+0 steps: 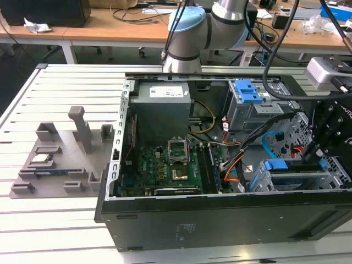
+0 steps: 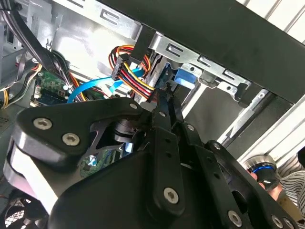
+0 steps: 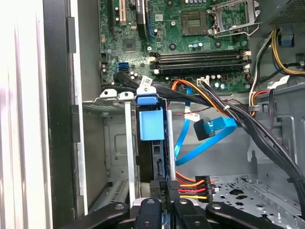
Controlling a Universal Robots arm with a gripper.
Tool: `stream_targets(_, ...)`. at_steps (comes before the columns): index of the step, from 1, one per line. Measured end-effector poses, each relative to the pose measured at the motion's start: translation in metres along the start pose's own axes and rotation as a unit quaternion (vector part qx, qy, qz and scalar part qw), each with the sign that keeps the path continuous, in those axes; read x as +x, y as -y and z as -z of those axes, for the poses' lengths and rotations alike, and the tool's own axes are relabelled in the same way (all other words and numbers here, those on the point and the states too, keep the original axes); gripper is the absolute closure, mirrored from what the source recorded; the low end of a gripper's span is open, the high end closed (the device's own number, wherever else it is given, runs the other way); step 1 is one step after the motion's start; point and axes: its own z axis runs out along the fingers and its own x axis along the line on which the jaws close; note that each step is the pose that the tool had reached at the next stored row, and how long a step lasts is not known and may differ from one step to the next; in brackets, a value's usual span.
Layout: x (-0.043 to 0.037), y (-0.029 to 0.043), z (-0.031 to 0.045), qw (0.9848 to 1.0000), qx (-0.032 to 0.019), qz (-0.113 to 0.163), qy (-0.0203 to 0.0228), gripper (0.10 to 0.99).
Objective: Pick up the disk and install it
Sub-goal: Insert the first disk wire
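The disk (image 1: 294,166) stands on edge in the lower drive cage (image 1: 264,184) at the exterior view's right of the open computer case, its bright blue frame uppermost. In the first wrist view the disk's blue frame (image 3: 151,125) sits between two silver rails. My gripper (image 1: 314,155) grips the disk's right end. In both wrist views its black fingers come together to a narrow tip, with the gripper (image 3: 164,189) at the disk's near edge and the gripper (image 2: 164,98) close to the disk's blue tab (image 2: 184,78). The disk's end is between the fingers.
A motherboard (image 1: 170,165) fills the case floor, with a grey metal box (image 1: 162,110) behind it. A blue latch piece (image 1: 247,91) tops the upper cage. Orange and black power cables (image 3: 190,187) and a blue data cable (image 3: 209,129) crowd the disk. A grey fixture (image 1: 60,159) lies on the slatted table.
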Motion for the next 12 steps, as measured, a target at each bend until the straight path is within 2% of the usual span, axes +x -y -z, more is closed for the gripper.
stream_targets(8, -0.0008, 0.0004, -0.0044, 1.0000, 0.0000, 0.000, 0.0000, 0.918)
stream_targets(12, -0.0004, 0.0007, -0.0090, 1.0000, 0.0001, 0.000, -0.0008, 0.918)
